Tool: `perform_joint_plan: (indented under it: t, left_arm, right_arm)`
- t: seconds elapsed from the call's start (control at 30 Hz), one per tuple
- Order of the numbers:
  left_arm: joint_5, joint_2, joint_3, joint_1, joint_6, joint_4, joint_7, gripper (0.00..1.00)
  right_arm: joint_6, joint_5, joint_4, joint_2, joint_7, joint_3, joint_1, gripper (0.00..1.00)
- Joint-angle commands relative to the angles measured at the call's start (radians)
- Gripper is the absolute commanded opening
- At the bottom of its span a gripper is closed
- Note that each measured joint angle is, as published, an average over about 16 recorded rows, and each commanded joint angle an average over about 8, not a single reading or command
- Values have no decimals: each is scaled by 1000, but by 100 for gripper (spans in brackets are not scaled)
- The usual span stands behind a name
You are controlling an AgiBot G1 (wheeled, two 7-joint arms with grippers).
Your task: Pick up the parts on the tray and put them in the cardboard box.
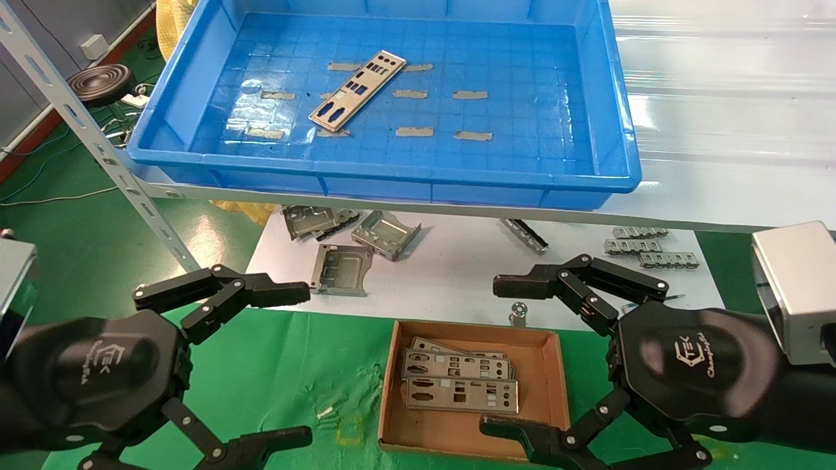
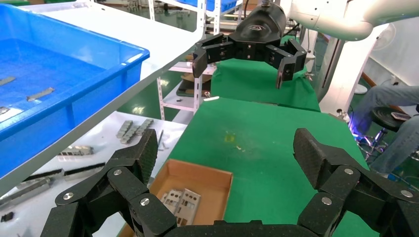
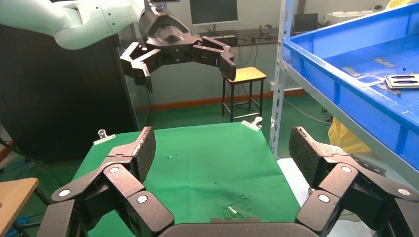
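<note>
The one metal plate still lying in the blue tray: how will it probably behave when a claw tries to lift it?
The metal plate looks thin and lies flat on the blue tray floor, so catching its edge is probably hard. Its shiny surface may slip. Being long and full of punched holes, it is likely light and could flex slightly.

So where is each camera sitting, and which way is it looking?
Head view: on the robot's head, looking forward and down at the blue tray, its one part and the cardboard box; both open end effectors show, left and right.
Left wrist view: on the left arm, facing across the green cloth; shows its own fingers and the right end effector.
Right wrist view: on the right arm, facing back; shows the left end effector.
Shared: tray and cloth appear in all three.
</note>
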Motion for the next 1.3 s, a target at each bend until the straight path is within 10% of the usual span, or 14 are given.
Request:
perform_joint_plan:
  t: [0.03,1.3]
  left_arm:
    - [0,1,2,-1,0,2,1,100]
    - [2,7,8,-5,-1,11,4,100]
  right_arm:
    - [0,0,0,0,0,0,0,100]
    - [0,0,0,0,0,0,0,100]
